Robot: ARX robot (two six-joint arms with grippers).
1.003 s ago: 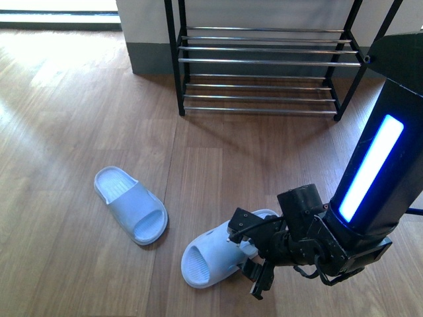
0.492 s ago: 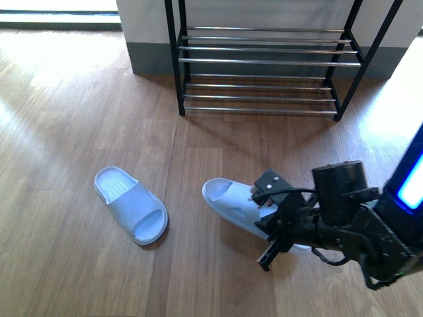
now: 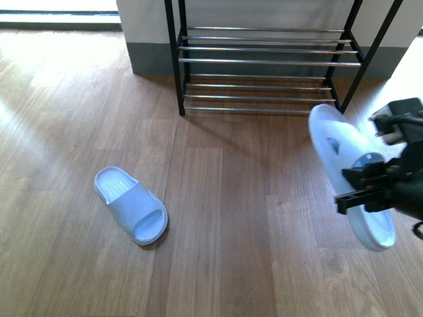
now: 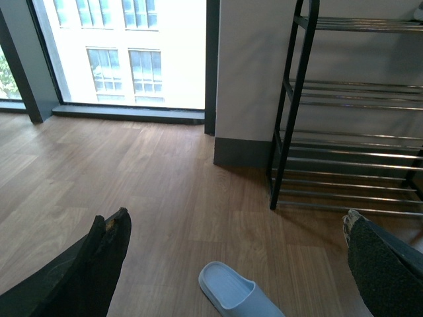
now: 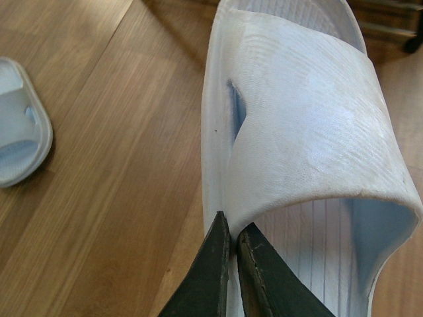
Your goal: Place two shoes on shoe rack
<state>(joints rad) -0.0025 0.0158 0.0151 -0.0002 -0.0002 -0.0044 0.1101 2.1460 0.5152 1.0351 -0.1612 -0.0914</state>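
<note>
front: looks down | left wrist: low (shares rack (image 4: 357, 84) (image 3: 264, 49)) | right wrist — close-up

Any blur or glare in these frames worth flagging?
Front view: the lifted slipper and right hand are slightly motion-blurred, and sunlight glares on the floor. Left wrist view: the window is overexposed. Right wrist view: sharp.

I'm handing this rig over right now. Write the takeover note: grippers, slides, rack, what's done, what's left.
Right gripper: shut on the strap edge of one pale blue slide, which is held tilted in the air in front of the shoe rack, near its right end.
Left gripper: open, holding nothing.
Other slide: flat on the wooden floor, off to the left, apart from the rack.
Done: one slide picked up. The visible shelves hold no slide.
Left: set the held slide on a shelf, then fetch and place the other.
</note>
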